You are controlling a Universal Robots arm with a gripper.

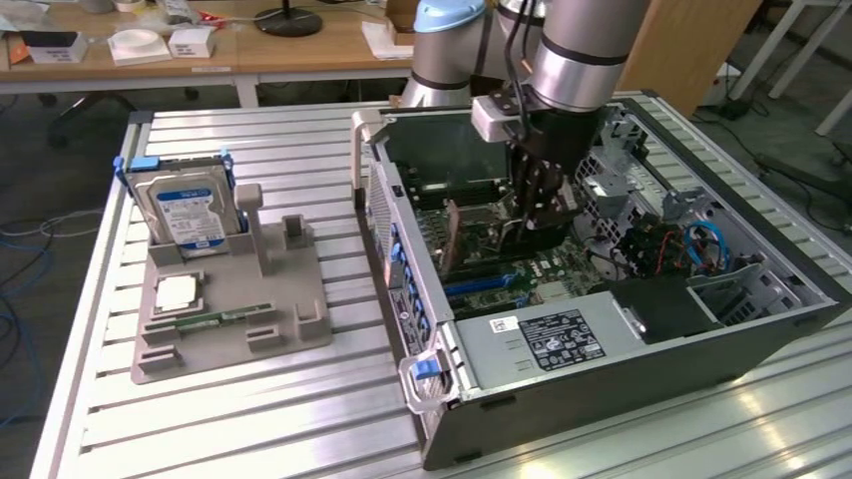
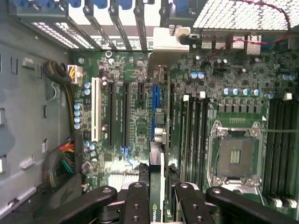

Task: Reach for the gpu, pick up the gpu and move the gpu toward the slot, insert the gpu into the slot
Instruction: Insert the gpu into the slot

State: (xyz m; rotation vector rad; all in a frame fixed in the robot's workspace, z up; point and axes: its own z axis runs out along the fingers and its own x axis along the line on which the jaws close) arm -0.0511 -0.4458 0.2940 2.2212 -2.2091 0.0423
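My gripper (image 2: 157, 189) (image 1: 533, 232) reaches down inside the open computer case, over the green motherboard (image 2: 140, 126). The gpu (image 2: 159, 135) stands on edge between the fingers, which are shut on the card end farthest from its bracket. The silver bracket end (image 2: 170, 39) points toward the case's rear slot openings but is still short of them. The card runs along a blue connector strip (image 2: 155, 95). The card's edge is not yet seated. In the exterior view the gpu (image 1: 453, 235) shows as a thin brown upright card.
Two long black expansion slots (image 2: 125, 114) and a white one (image 2: 96, 109) lie beside the card. The square CPU socket (image 2: 236, 156) is on its other side. Wire bundles (image 2: 65, 156) hug the case wall. Outside the case, a grey fixture (image 1: 273, 329) holds the hard drive (image 1: 187, 205).
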